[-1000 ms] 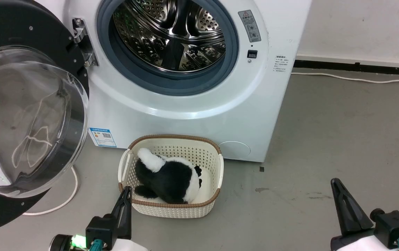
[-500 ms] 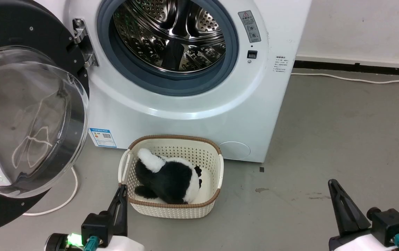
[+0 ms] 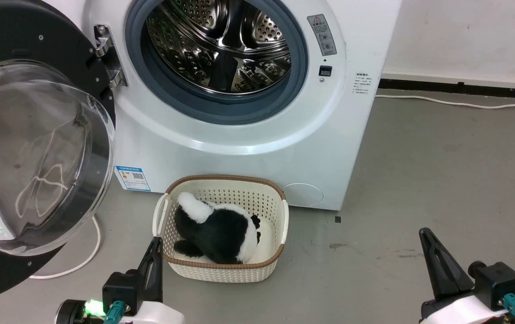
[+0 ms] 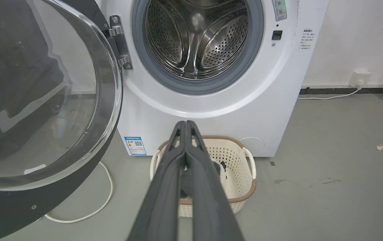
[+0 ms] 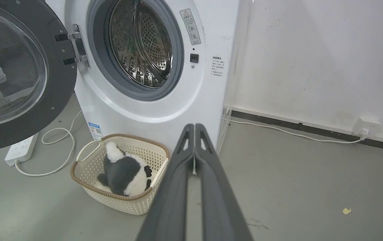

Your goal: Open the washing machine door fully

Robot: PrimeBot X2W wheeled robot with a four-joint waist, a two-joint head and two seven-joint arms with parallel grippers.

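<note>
The white washing machine (image 3: 239,139) stands ahead with its steel drum (image 3: 221,40) exposed. Its black round door (image 3: 10,40) with the clear glass bowl (image 3: 32,157) is swung wide out to the left on a metal hinge (image 3: 106,54); the door (image 4: 37,100) and the same door (image 5: 17,73) appear in both wrist views. My left gripper (image 3: 155,243) is low at the basket's front left corner, shut and empty, fingers (image 4: 186,124) pressed together. My right gripper (image 3: 425,234) hovers over bare floor at the lower right, shut and empty, its tips (image 5: 194,126) touching.
A cream basket (image 3: 239,270) holding a black-and-white plush toy (image 3: 217,229) sits on the floor before the machine. A white cable (image 3: 82,261) loops under the door, and a power strip (image 5: 20,150) lies beyond it. Grey floor spreads to the right (image 3: 442,157).
Both grippers have drifted slightly left in the head view. The door, machine and basket stay as they were.
</note>
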